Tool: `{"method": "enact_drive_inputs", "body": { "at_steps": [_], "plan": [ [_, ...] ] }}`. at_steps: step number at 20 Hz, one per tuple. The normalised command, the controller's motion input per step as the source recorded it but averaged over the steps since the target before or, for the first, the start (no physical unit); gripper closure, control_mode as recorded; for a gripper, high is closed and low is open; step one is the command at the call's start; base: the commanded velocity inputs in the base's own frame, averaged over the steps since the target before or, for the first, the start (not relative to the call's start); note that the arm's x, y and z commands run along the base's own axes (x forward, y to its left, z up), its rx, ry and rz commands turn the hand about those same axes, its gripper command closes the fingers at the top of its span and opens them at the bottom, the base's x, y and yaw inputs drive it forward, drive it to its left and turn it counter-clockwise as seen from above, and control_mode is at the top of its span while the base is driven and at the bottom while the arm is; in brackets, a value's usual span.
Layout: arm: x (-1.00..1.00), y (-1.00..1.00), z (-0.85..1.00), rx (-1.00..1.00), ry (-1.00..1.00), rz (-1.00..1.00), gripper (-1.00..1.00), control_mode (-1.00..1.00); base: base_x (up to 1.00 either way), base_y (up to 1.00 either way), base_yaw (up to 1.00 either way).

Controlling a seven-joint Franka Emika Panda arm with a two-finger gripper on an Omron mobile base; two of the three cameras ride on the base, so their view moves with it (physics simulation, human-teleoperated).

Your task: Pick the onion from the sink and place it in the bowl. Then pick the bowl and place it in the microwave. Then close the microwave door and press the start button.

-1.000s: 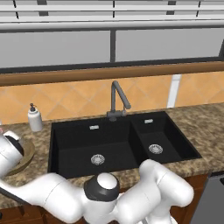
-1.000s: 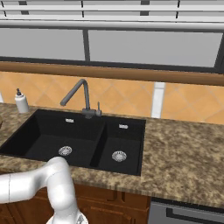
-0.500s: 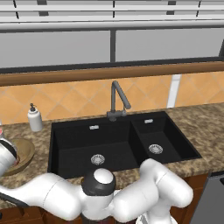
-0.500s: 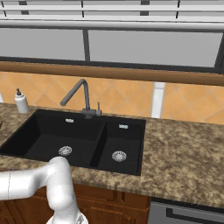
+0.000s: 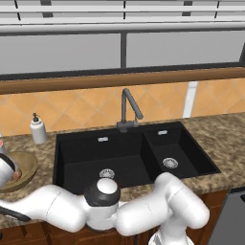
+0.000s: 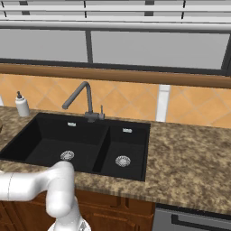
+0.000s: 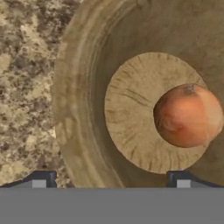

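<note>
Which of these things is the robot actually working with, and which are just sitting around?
Part of the job: onion, lying in the wooden bowl; the black sink; the open gripper over the bowl.

Just there: soap bottle, tap, stone counter.

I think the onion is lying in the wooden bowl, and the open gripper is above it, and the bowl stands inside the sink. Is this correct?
Not quite: the bowl stands on the granite counter beside the sink, as the hand view and left base view show. The onion does lie in it, under the open gripper.
</note>
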Motion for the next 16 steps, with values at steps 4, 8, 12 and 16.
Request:
{"method": "enact_drive_inputs", "body": {
  "at_steps": [4,8,12,16],
  "plan": [
    [0.0,0.14,-0.11,-0.13,0.02,0.0,-1.0,-1.0,0.0,0.0,0.0],
    [0.04,0.07,-0.1,-0.13,0.0,0.01,1.0,-1.0,0.0,0.0,0.0],
    [0.0,0.03,0.0,-0.12,-0.02,0.0,1.0,-1.0,0.0,0.0,0.0],
    [0.0,0.0,0.02,-0.03,-0.02,0.0,1.0,-1.0,0.0,0.0,0.0]
  ]
}}
